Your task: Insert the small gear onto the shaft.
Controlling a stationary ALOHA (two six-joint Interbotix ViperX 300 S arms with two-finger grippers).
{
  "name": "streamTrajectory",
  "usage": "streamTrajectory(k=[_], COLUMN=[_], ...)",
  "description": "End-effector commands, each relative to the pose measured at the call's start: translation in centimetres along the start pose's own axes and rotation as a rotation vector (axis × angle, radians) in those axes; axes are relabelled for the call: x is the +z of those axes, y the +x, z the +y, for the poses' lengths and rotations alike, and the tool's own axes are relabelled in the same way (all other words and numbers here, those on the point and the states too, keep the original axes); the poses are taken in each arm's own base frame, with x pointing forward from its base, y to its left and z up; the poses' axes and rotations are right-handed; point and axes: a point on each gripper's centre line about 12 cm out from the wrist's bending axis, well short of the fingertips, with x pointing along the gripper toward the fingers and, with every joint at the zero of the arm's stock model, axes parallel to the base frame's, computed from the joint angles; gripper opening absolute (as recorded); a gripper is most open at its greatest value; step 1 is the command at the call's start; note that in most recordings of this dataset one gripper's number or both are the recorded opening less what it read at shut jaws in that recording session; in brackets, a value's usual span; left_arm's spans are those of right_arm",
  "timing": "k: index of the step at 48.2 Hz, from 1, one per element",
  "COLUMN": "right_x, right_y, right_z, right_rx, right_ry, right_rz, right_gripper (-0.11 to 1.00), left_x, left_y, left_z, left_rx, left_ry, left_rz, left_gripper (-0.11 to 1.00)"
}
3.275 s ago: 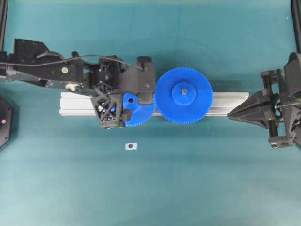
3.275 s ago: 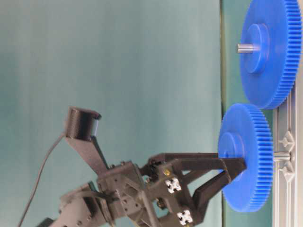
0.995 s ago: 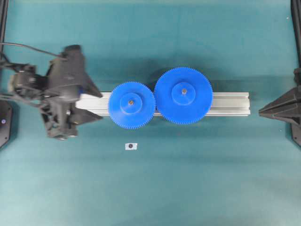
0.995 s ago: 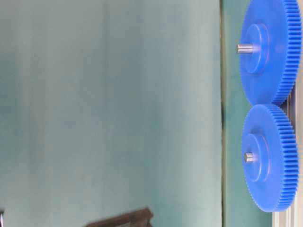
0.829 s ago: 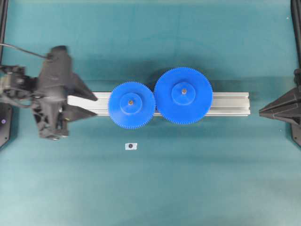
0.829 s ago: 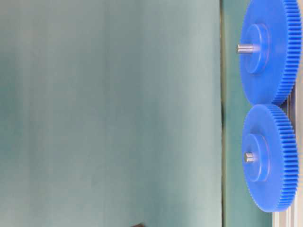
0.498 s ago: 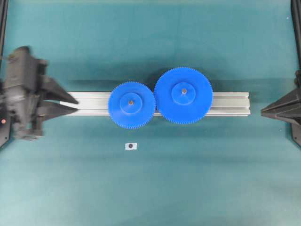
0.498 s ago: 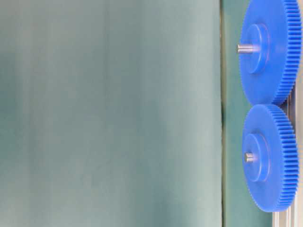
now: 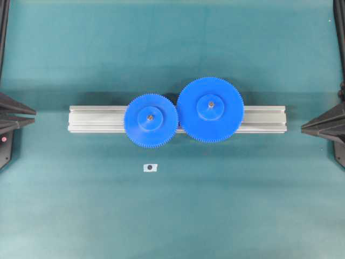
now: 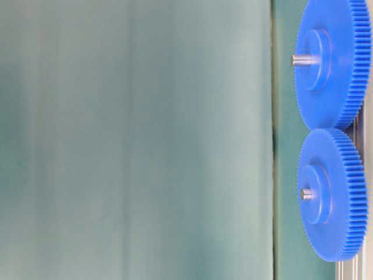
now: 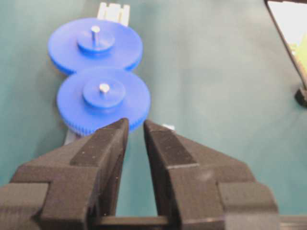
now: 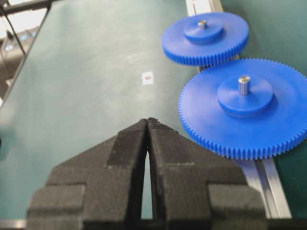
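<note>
The small gear (image 9: pixel 151 127) lies flat on the aluminium rail (image 9: pixel 97 118), its teeth against the larger blue gear (image 9: pixel 210 121). The shaft (image 9: pixel 150 116) shows as a grey tip through its hub, as it does in the table-level view (image 10: pixel 305 194) and the left wrist view (image 11: pixel 104 87). My left gripper (image 9: pixel 34 116) is at the far left edge, well away from the small gear (image 11: pixel 103 108), narrowly open and empty (image 11: pixel 135 125). My right gripper (image 9: pixel 302 128) is at the far right edge, shut and empty (image 12: pixel 147 120).
A small white tag with a dark dot (image 9: pixel 150 168) lies on the green table in front of the rail. The larger gear (image 12: pixel 244 115) sits on its own pin (image 12: pixel 244 85). Dark frame posts stand at the left and right table edges.
My left gripper has let go of the small gear and drawn back to the far left edge. The gear now sits low on the shaft. The right gripper has drawn back slightly to the right.
</note>
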Motion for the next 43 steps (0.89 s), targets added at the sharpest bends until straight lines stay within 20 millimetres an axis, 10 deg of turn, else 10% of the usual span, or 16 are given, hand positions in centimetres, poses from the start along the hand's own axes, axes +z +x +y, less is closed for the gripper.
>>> streamTrajectory(k=[1, 43], right_x=[-0.3, -7.1], right_y=[0.2, 0.3], right_z=[-0.1, -1.7], right_rx=[-0.008, -0.042], right_ry=[-0.006, 0.105], right_rz=[0.019, 0.129], right_gripper=[0.11, 0.11], left_x=[-0.6, -9.5], left_y=[0.6, 1.4], left_z=[0.0, 0.7], left_rx=[0.002, -0.002], left_ry=[0.008, 0.002], left_rz=[0.038, 0.060], left_gripper=[0.25, 0.25])
